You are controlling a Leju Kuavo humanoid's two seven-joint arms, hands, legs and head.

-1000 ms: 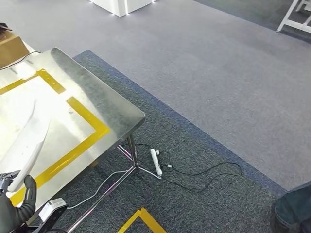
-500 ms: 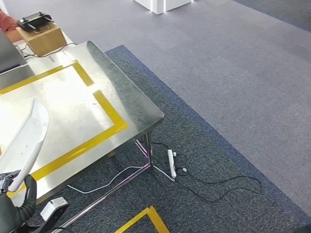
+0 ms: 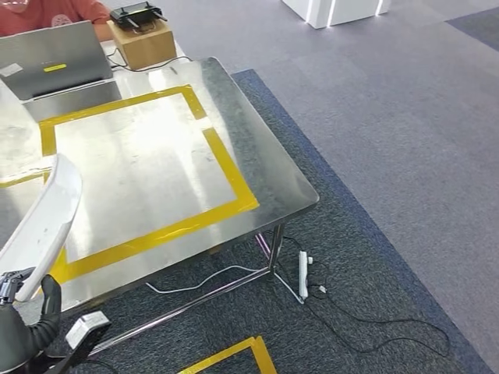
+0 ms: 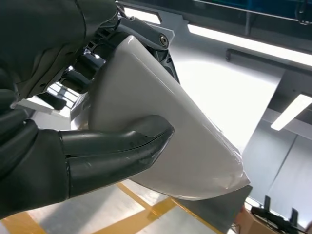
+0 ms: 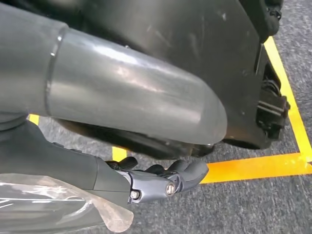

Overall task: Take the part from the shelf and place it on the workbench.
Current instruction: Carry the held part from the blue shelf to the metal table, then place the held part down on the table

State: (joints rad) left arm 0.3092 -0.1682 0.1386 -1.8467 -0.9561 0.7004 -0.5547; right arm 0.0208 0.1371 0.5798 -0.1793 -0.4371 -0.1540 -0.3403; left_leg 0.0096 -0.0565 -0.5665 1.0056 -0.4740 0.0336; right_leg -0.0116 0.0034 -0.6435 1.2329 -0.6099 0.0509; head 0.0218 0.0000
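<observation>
The left hand (image 3: 26, 331) has the white curved part (image 3: 44, 226) firmly in its grasp, and the left wrist view shows it well: the thick thumb (image 4: 121, 144) lies across the smooth white shell while darker fingers (image 4: 79, 80) clamp it from the other side. The part (image 4: 165, 126) is up in the air, tilted, its rounded tip rising over the near left corner of the steel surface (image 3: 265, 167), not touching the metal. The right hand (image 5: 165, 180) hangs low beside the robot's body over grey carpet and a yellow floor line (image 5: 254, 165), fingers curled in on nothing.

Out on the surface, a yellow tape rectangle (image 3: 226, 167) marks what looks like the drop zone, and the part sits at its near left edge, not yet over the bare middle. At the far end stand a grey laptop (image 3: 56, 51) and a cardboard box (image 3: 144, 43) with a black device on top; a person in a red top (image 3: 50, 12) sits behind them. A power strip (image 3: 303, 273) and cables lie on the floor by the table leg.

So the pickup is done; this reads as the carry-to-bench stage. The next move calls for reaching the part forward and inward over the taped frame, lowering it until the shell rests on the steel, then easing the grip off without the curved piece rocking or sliding.
</observation>
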